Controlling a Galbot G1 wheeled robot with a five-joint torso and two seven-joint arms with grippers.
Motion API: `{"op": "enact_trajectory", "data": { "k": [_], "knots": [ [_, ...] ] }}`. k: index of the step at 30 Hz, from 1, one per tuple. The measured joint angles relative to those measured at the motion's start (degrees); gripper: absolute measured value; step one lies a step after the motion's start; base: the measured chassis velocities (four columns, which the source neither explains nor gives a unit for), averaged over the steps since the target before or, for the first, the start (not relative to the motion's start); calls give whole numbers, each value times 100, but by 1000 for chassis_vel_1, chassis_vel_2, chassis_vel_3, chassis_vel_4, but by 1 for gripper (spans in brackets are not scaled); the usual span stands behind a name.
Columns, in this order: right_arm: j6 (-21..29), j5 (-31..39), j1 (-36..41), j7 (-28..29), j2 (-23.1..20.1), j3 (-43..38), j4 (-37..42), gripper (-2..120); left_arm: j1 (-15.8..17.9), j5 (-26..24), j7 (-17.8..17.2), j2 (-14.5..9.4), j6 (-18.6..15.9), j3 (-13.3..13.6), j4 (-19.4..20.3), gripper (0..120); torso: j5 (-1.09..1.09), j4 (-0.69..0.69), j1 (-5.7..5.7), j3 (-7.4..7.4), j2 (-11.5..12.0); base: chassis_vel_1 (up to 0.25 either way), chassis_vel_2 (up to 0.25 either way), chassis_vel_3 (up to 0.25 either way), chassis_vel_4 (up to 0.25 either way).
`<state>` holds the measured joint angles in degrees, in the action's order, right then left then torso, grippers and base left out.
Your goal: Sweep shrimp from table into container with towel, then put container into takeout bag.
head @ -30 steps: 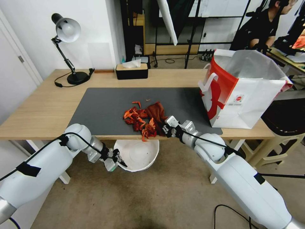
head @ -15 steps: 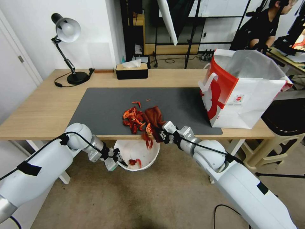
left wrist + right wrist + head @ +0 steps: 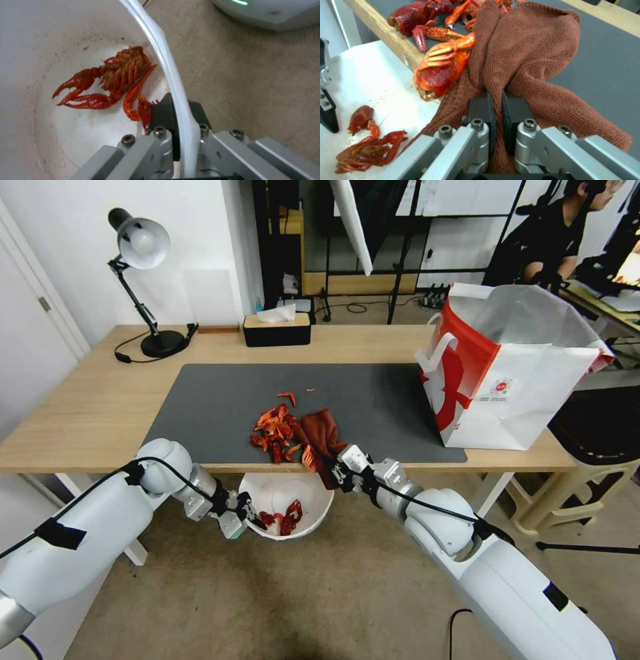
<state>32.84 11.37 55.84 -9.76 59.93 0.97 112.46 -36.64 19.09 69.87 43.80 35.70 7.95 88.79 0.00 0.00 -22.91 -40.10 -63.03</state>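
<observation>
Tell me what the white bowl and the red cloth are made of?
The container looks like thin, smooth plastic: its rim is slightly see-through where the left claw pinches it. The towel looks like soft terry or microfibre, with a fuzzy looped weave, bunching into folds where the right claw grips it.

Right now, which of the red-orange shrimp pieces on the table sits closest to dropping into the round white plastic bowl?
The glossy orange shrimp piece hanging over the wooden table edge, against the rust-red towel above the bowl; the others lie farther back on the grey mat.
</observation>
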Motion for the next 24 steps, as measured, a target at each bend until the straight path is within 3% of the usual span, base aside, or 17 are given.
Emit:
{"op": "enact_trajectory", "data": {
  "k": [24],
  "knots": [
    [65, -103, 369, 73, 10, -105, 345, 3, 106, -7, 101, -2, -42, 72, -48, 0, 0, -1, -1, -1, 1, 0, 0, 0, 0]
  ]
}}
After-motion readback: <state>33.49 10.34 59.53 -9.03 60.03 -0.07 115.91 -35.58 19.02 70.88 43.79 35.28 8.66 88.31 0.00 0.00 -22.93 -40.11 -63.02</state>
